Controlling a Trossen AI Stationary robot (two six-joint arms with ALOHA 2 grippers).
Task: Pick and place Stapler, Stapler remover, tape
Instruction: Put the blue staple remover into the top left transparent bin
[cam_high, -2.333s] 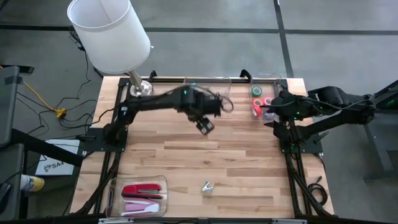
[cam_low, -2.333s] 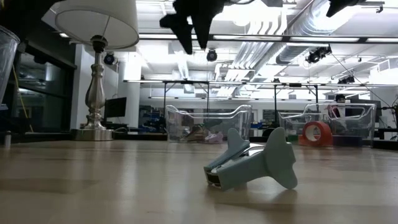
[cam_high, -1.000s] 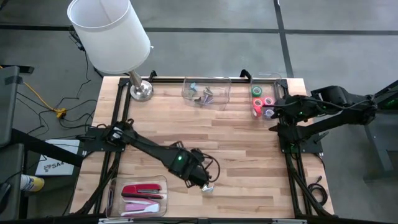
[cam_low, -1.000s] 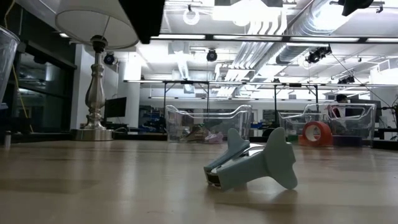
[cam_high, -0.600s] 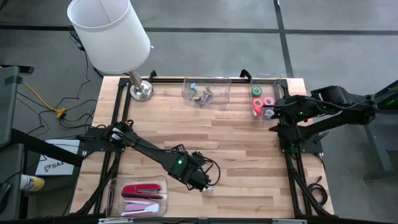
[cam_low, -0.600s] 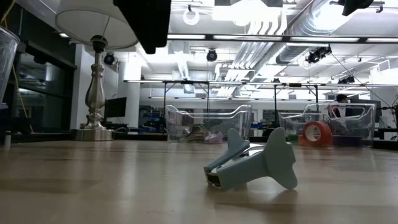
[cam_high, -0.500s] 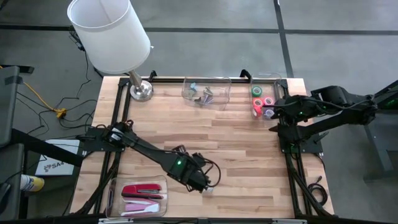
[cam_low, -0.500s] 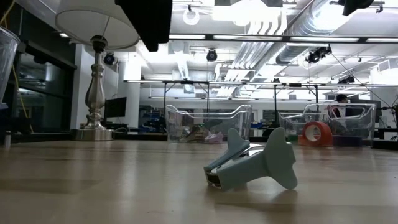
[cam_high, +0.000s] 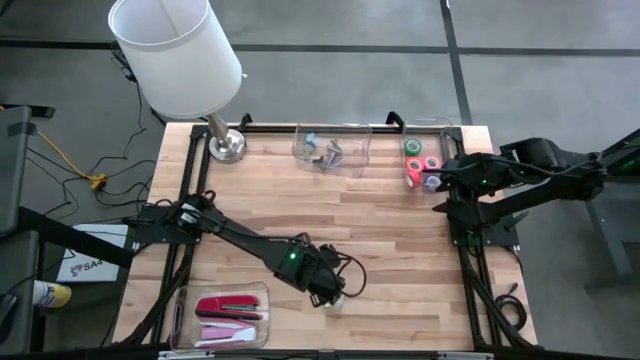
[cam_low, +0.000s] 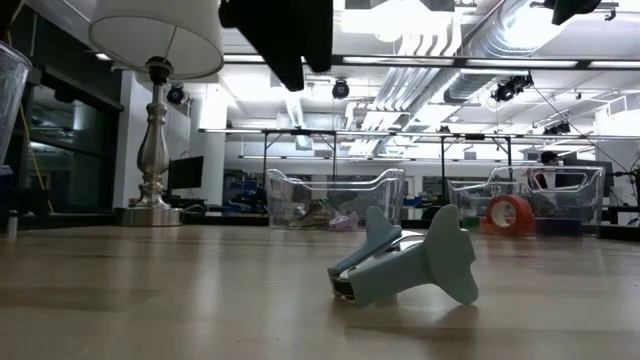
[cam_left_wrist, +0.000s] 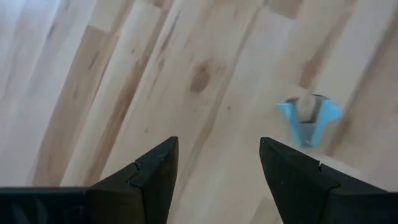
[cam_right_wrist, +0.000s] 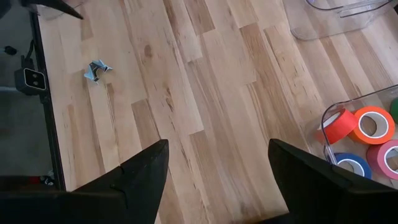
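My left gripper (cam_high: 333, 295) hangs over the front part of the table (cam_high: 400, 230), roughly midway along its front edge, with its fingers (cam_left_wrist: 152, 177) spread apart and nothing between them. The staple remover (cam_left_wrist: 308, 116), a small pale-blue claw-shaped piece, lies on the bare wood just beside my fingertips rather than between them; from table height it (cam_low: 405, 262) rests tipped on its side with its winged handles up. I judge that I am lining up to pick it. The risk is plain: it sits off to one side of my opening, so if I descend as I am, one finger could land on top of it or nudge it across the smooth wood instead of straddling it. Its tilted, winged shape also offers no flat faces, so a closing grip could squirt it out or twist it. The clear bin (cam_high: 332, 147) at the back edge, already holding similar small pieces, looks like its destination, and a weak hold could drop it on the way there. The staplers (cam_high: 232, 307) lie in a clear tray (cam_high: 184, 300) at the front-left corner, close enough that a wide swing of my arm might clip its wall. My right gripper (cam_high: 432, 181) waits at the back-right corner beside the bin of tape (cam_right_wrist: 373, 124) rolls, fingers (cam_right_wrist: 140, 177) open and empty.
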